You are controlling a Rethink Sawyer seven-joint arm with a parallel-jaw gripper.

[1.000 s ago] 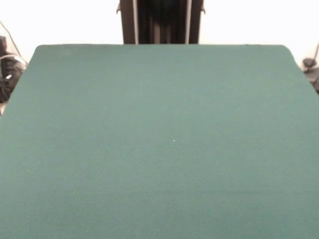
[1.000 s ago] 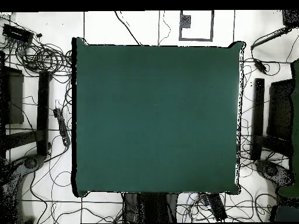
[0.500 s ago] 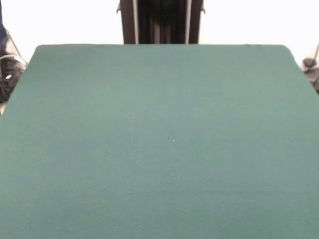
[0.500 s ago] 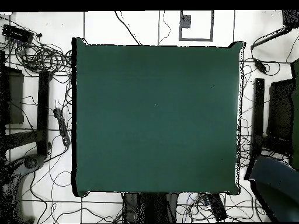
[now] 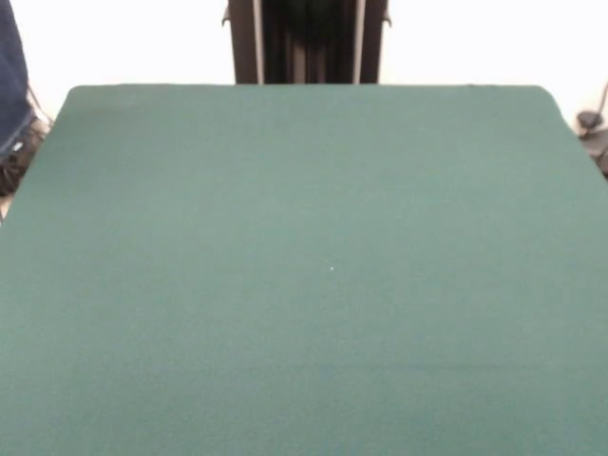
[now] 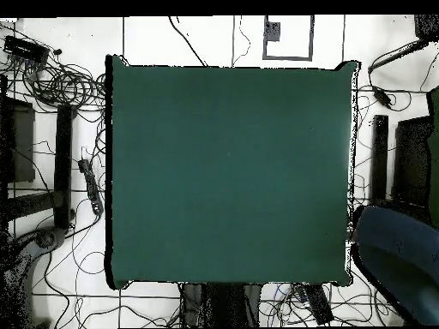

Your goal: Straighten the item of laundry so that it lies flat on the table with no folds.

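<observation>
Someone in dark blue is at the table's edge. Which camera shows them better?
The overhead view: the person shows as a broad dark blue shape beside the table, near one corner. The front view catches only a dark blue sliver at the picture's edge.

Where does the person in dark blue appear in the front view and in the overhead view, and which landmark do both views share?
Front view: the person is at the top left edge, beside the table's far left corner.
Overhead view: the person is at the lower right, beside the table's bottom right corner.
Shared landmark: the green table; the person stands by the corner nearest the robot's pedestal in both views.
</observation>
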